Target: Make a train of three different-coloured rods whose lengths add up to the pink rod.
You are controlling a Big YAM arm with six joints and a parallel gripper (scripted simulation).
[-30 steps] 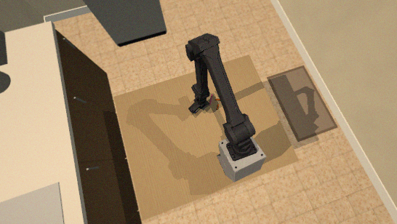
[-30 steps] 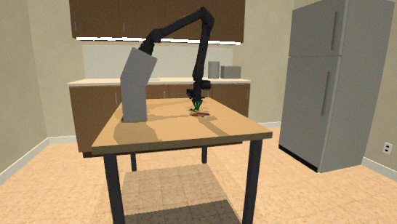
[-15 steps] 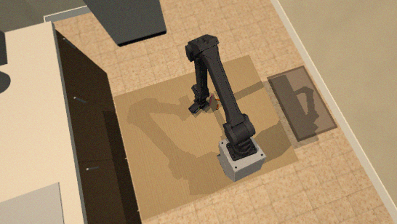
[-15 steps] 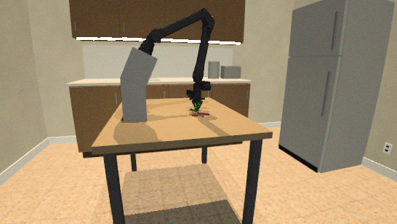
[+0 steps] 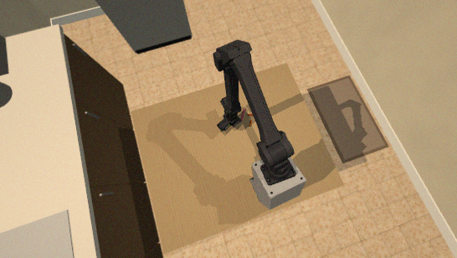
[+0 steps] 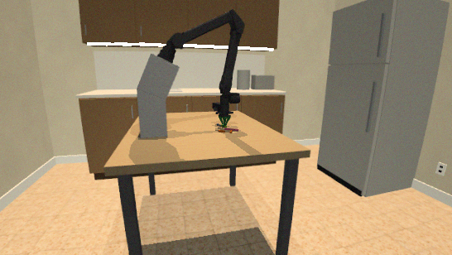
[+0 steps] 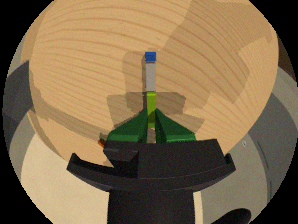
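In the wrist view my gripper [image 7: 151, 112] with green fingers is shut on a lime rod [image 7: 152, 102] low at the wooden table [image 7: 80, 50]. A grey rod [image 7: 152, 79] lies in line just beyond the lime rod, and a small blue rod [image 7: 150, 56] lies at the grey rod's far end. The three form one straight line away from me. In the top and exterior views the gripper [image 5: 234, 121] [image 6: 223, 123] stands down at the table. A pink rod [image 5: 243, 113] [image 6: 233, 129] and an orange rod [image 5: 249, 121] [image 6: 225, 132] lie close beside it. Other rods are hidden by the arm.
The arm's grey base block [image 5: 278, 182] [image 6: 153, 103] stands on the table [image 5: 176, 167] [image 6: 199, 149]. A sliver of orange [image 7: 101, 140] shows left of the fingers. A fridge [image 6: 372, 95] stands to the right, and kitchen counters run behind the table.
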